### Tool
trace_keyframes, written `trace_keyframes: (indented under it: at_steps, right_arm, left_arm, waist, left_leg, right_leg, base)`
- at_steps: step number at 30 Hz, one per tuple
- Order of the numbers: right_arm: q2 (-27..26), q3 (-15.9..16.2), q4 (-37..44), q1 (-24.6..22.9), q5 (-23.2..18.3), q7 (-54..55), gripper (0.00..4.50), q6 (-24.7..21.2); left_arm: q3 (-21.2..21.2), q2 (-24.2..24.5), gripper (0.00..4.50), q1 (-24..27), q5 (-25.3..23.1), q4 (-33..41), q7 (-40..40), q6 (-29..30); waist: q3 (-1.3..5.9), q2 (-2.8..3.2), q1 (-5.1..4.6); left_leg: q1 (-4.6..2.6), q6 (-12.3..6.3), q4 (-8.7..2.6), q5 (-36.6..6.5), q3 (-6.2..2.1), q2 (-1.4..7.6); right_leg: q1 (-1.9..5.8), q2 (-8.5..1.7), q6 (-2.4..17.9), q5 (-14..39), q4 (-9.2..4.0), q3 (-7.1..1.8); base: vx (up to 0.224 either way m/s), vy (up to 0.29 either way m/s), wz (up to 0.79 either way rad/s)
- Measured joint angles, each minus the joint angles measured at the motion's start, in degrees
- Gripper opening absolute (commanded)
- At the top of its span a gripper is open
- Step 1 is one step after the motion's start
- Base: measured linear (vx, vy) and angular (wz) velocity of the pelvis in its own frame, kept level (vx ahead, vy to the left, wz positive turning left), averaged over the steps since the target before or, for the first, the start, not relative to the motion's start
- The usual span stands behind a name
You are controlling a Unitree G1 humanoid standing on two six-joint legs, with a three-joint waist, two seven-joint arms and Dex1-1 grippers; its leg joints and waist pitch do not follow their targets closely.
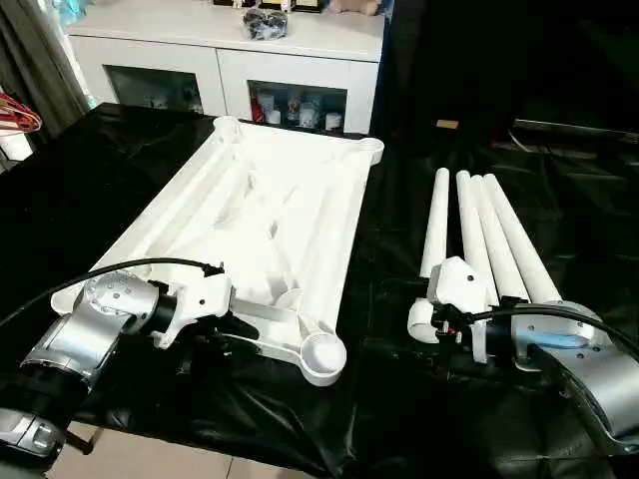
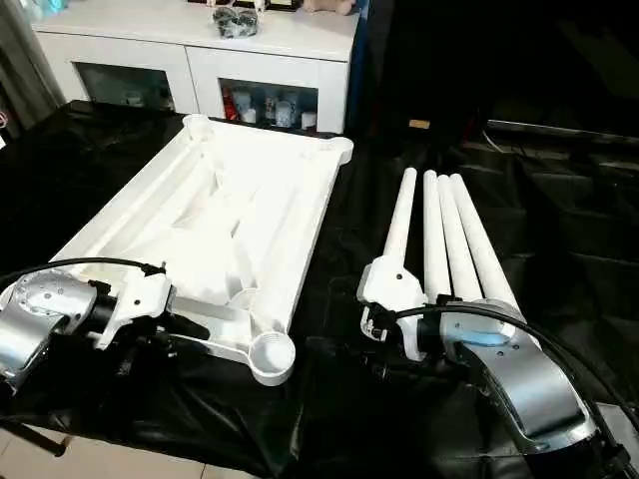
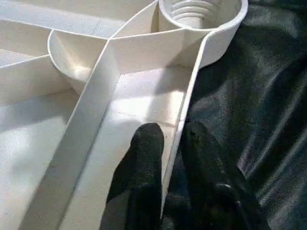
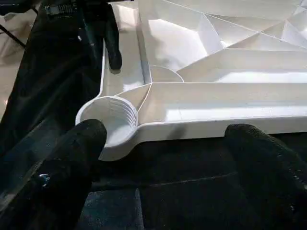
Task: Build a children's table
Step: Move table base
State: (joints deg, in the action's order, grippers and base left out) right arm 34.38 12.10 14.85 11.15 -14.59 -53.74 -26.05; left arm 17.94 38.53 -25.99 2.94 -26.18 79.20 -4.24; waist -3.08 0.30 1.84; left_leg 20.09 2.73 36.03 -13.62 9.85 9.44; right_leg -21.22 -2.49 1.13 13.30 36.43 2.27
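The white plastic tabletop [image 1: 260,215] is lying upside down on the black plastic sheet [image 1: 120,170] covering the work surface, its ribbed underside facing up so that the round corner sockets are opening upward, ready to take legs. The left gripper [image 3: 172,143] is working at the near edge of the tabletop: its two black fingers [image 3: 144,158] are straddling the thin rim wall, one inside the tray-like underside and one outside over the sheet, and they are pinching that wall, probably to steady the piece or pull it into a better position. The near corner socket [image 1: 324,354], with its threaded inside, is sitting just beyond that grip. The four white tapered legs [image 1: 479,235] are lying side by side on the sheet to the right of the tabletop, well apart from it, none yet fitted. The right gripper [image 4: 163,158] is hovering over the black sheet near the lower ends of the legs, pointing toward the threaded socket, with its fingers spread wide and holding nothing, seemingly waiting to collect a leg. Behind the work surface a white cabinet [image 1: 300,60] with glass doors is standing, with small items on its shelves. No brand, label or readable writing is showing on any part.
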Motion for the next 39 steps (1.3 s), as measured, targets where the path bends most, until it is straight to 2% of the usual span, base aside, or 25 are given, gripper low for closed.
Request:
trace_keyframes:
  at_steps: [5, 10, 18, 24, 33, 39]
  right_arm:
    - [0.0, 0.6, 0.2, -0.1, 0.0, 0.0, 4.50, 0.0]
    - [-0.1, 0.8, 0.2, -0.2, 0.1, 0.2, 4.50, 0.0]
    - [-0.5, 0.9, 0.2, -0.2, 0.6, 0.7, 4.50, 0.4]
    - [-0.5, 0.9, -0.3, 0.2, 0.7, 0.6, 4.50, 0.6]
    - [-0.7, 0.9, -0.6, 0.5, 0.9, 0.7, 4.50, 1.2]
    - [-1.1, 1.0, -1.4, 0.5, 1.4, 1.1, 4.50, 1.4]
  left_arm:
    - [0.3, -0.1, 0.35, 0.7, -0.4, 1.7, -0.3, 0.3]
    - [-0.7, -0.4, 0.04, 6.0, 0.9, 11.4, -3.5, 5.8]
    - [-2.6, -2.6, 0.04, 14.2, 1.9, 26.5, -12.0, 15.3]
    - [-2.5, -4.6, 0.04, 15.8, 1.9, 33.4, -16.1, 20.9]
    - [-1.8, -5.0, 0.04, 16.0, 0.5, 34.3, -18.3, 22.8]
    - [-1.7, -4.4, 0.04, 14.2, -1.8, 29.1, -20.2, 19.4]
  waist:
    - [0.00, 0.01, -0.18]
    - [-0.01, 0.01, -0.47]
    - [-0.03, 0.02, 0.00]
    - [-0.05, -0.01, -0.04]
    - [-0.06, 0.00, -0.14]
    - [-0.06, 0.02, -0.29]
  left_leg:
    - [-0.01, 0.00, -0.05, 0.0, 0.02, 0.01]
    - [0.00, 0.00, -0.15, 0.0, 0.11, 0.08]
    - [0.10, 0.02, -0.19, 0.0, 0.14, 0.13]
    - [0.11, 0.01, -0.19, 0.0, 0.14, 0.14]
    - [0.13, 0.01, -0.19, 0.0, 0.14, 0.15]
    - [0.11, 0.01, -0.19, 0.0, 0.14, 0.15]
  right_leg:
    - [-0.01, 0.01, 0.0, 0.0, -0.03, -0.01]
    - [-0.12, 0.03, 0.0, 0.0, -0.05, 0.00]
    - [-0.19, 0.07, 0.0, 0.0, -0.11, 0.02]
    - [-0.20, 0.08, 0.0, 0.0, -0.13, 0.03]
    - [-0.22, 0.09, 0.0, 0.0, -0.14, 0.03]
    - [-0.21, 0.10, 0.0, 0.0, -0.13, 0.02]
  base:
    - [0.000, 0.000, 0.00]
    - [0.000, 0.000, 0.00]
    - [0.000, 0.000, 0.00]
    - [0.000, 0.000, 0.00]
    - [0.000, 0.000, 0.00]
    - [0.000, 0.000, 0.00]
